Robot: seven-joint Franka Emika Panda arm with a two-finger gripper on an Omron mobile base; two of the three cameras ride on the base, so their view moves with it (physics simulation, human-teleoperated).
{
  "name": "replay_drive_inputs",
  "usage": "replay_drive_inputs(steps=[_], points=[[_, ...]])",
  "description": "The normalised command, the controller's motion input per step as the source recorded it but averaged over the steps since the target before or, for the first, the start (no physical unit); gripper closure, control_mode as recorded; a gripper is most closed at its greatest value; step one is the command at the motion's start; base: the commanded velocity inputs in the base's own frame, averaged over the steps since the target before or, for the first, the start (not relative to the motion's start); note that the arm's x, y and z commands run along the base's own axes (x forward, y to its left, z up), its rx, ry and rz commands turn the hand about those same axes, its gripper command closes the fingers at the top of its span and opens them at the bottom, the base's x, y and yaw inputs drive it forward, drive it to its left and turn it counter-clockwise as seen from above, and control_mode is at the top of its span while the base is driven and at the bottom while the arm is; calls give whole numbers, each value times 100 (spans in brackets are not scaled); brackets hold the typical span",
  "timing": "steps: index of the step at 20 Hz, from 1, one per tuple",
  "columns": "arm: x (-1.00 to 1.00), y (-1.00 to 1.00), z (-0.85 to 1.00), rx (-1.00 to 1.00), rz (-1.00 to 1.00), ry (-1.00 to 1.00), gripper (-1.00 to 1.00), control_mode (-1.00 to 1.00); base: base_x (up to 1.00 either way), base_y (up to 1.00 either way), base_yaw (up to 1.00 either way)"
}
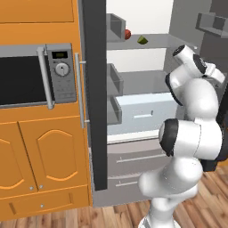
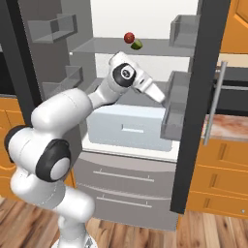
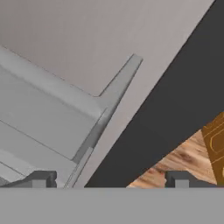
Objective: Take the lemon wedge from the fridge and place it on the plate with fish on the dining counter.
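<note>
The fridge (image 1: 100, 111) (image 2: 193, 97) stands open. On its upper shelf lies the lemon wedge (image 1: 142, 40) (image 2: 137, 45), a tiny yellow-green piece beside a small round red fruit (image 1: 128, 34) (image 2: 129, 37). My gripper (image 2: 163, 100) (image 3: 109, 180) sits well below that shelf, inside the fridge near the right door's bins. It points down and to the right. Its fingertips (image 3: 39, 179) stand wide apart, open, with nothing between them. The hand view looks along grey fridge walls, the dark door edge and some wooden floor. The plate and the fish are out of view.
A grey microwave (image 1: 31, 75) sits in orange cabinets left of the fridge. Grey door bins (image 2: 174, 111) (image 1: 113, 80) and lower drawers (image 2: 126, 186) crowd the opening. A marbled counter strip (image 2: 230, 127) shows at the right; I cannot tell whether it is the dining counter.
</note>
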Motion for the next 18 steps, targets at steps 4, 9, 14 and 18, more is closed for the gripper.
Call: replay_drive_inputs(steps=[4, 9, 14, 18], points=[[-100, -100, -45, 0, -21, -15, -100, -100, 0, 0, 0], [-100, -2, 26, -6, 0, -59, -100, -100, 0, 0, 0], [-94, 100, 96, -7, 0, -40, -100, -100, 0, 0, 0], [-82, 100, 75, 5, 1, -20, -100, -100, 0, 0, 0]])
